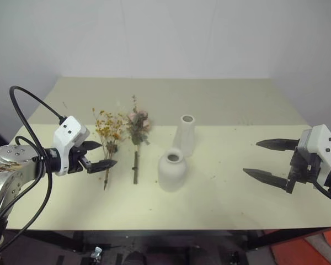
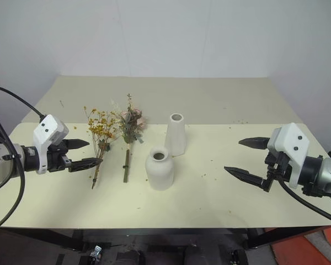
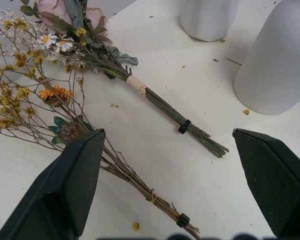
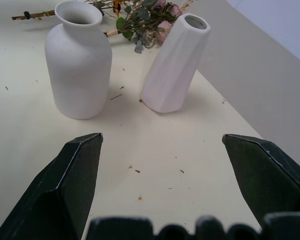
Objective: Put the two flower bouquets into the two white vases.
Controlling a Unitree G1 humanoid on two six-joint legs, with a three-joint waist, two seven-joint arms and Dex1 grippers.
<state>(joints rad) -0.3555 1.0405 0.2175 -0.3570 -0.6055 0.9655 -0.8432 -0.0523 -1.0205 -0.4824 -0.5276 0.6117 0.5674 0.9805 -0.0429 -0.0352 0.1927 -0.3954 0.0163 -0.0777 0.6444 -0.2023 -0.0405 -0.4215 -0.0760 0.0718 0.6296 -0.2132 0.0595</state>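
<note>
Yellow bouquet (image 1: 108,138): tiny yellow-orange dried blooms on thin brown stems, tied near the cut end with a small dark band, lying flat on the table (image 1: 220,193) with blooms toward the far wall. Just beside it, on the side nearer the vases, lies the pink bouquet (image 1: 137,128) — pink-cream roses, dark leaves, whitish sprigs, a pale wrap where the stems gather and a black band lower down; stems point toward the near edge. The two lie roughly parallel, heads close, stems apart. Short vase (image 1: 171,169): matte white, round-bellied, narrow neck, upright, near the table's middle. Tall vase (image 1: 186,134): matte white, slim, tapering to its mouth, upright just behind the short one and slightly to the right; both mouths bare. Left gripper (image 1: 99,155) hovers over the lower stems of the yellow bouquet — jaws spread wide, nothing between them. Right gripper (image 1: 269,160) hangs well apart at the table's right side, fingers pointing toward the vases, jaws likewise spread wide and holding nothing. Small dry crumbs speckle the cream tabletop.
</note>
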